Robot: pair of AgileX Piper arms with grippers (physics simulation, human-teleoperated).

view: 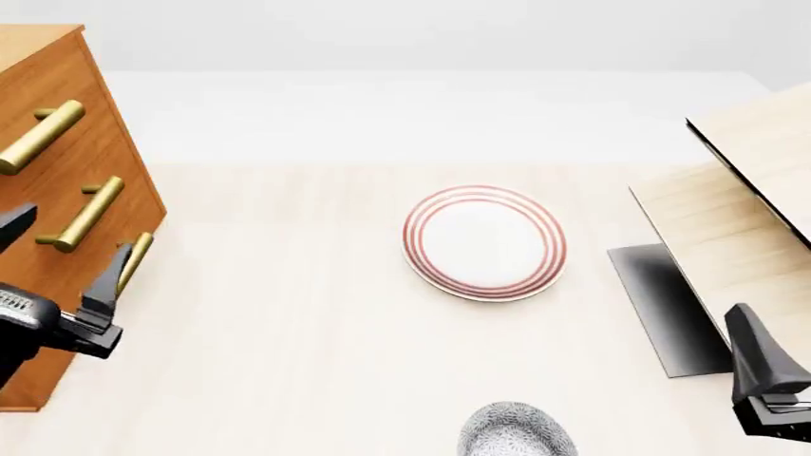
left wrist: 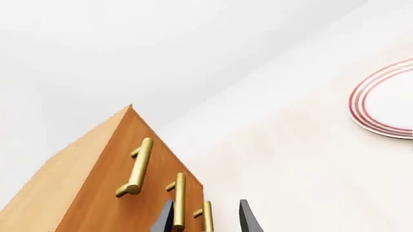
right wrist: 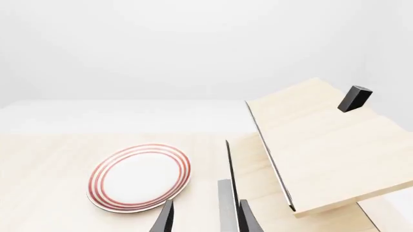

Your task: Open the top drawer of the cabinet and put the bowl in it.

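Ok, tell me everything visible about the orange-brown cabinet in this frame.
The cabinet stands at the table's far left: an orange-brown wood-look box with three brass bar handles, the top drawer apparently shut like the two below. The left gripper, jaws apart, hovers by its front near the lower handles, not visibly gripping one.

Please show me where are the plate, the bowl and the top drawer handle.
plate [view: 484, 242], front view, its white centre.
bowl [view: 514, 432], front view, its speckled side.
top drawer handle [view: 41, 137], front view, middle of the brass bar.
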